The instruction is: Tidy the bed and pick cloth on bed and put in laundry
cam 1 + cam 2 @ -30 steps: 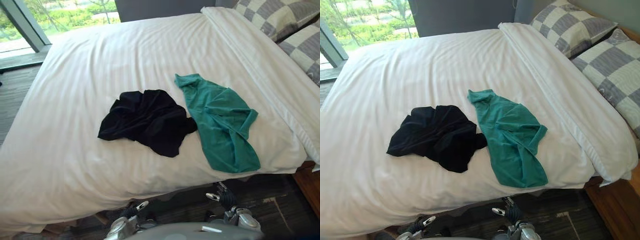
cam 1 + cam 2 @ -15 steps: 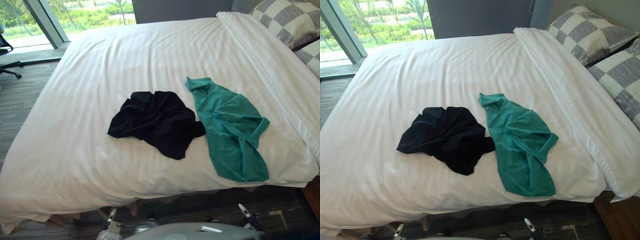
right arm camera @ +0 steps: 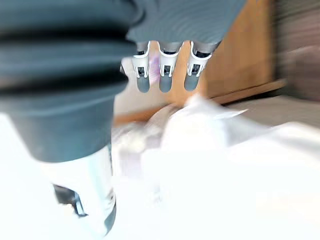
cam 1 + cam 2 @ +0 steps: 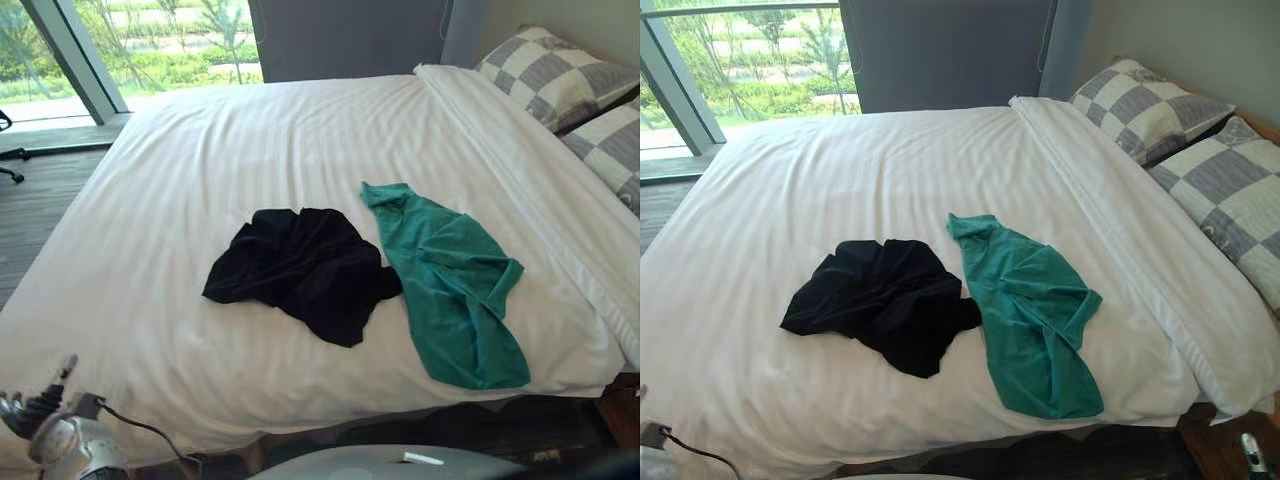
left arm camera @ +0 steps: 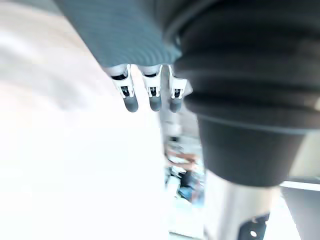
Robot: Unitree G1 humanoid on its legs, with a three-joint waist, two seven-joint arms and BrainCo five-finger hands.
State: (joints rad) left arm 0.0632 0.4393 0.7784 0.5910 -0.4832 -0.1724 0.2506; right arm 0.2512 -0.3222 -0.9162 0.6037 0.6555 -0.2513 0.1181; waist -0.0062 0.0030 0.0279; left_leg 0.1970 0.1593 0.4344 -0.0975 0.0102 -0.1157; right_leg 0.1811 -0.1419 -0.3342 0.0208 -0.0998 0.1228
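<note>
A crumpled black cloth (image 4: 300,268) lies in the middle of the white bed (image 4: 200,150). Touching its right edge is a green cloth (image 4: 450,290), spread out lengthwise toward the bed's near edge. My left hand (image 4: 35,410) hangs low at the bed's near left corner, well away from both cloths. Its fingers (image 5: 152,92) are straight and hold nothing. My right hand (image 4: 1252,452) shows as a tip by the bed's near right corner. Its fingers (image 3: 165,75) are also straight and empty.
Two grey-and-white checked pillows (image 4: 1150,110) lie at the head of the bed on the right, beside a folded-back duvet edge (image 4: 1120,230). A wooden bed frame (image 4: 1210,450) shows at the near right corner. A large window (image 4: 150,40) and wood floor (image 4: 40,190) lie beyond the bed's left side.
The camera has shifted, so the whole bed sits differently. Both hands have moved from the lower middle outward to the lower corners. The two cloths have not moved on the bed.
</note>
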